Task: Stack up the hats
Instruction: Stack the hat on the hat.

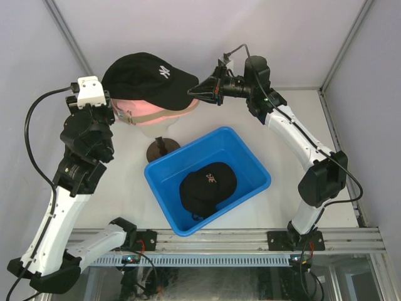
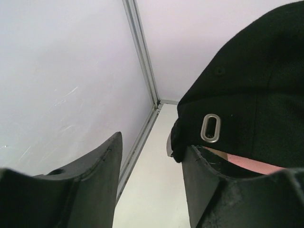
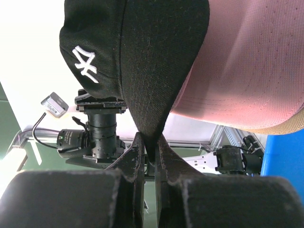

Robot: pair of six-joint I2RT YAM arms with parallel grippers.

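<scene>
NY cap [image 1: 147,78] sits on top of pink cap [image 1: 150,114] on the stand [image 1: 163,148]. Right gripper [image 3: 149,152] reaches in level, clamped on its brim tip. Left gripper [image 2: 152,161] sits at the cap's back, fingers apart, gripping nothing. Second black cap [image 1: 207,188] lies in the blue bin [image 1: 252,162].

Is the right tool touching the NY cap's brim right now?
Touching. The right wrist view shows the right tool shut on the brim tip of the black NY cap, the fabric pinched between its fingers.

NY cap [image 1: 147,75] atop pink cap [image 1: 152,113]; blk cap [image 1: 208,185] in bin [image 1: 250,164]
</scene>
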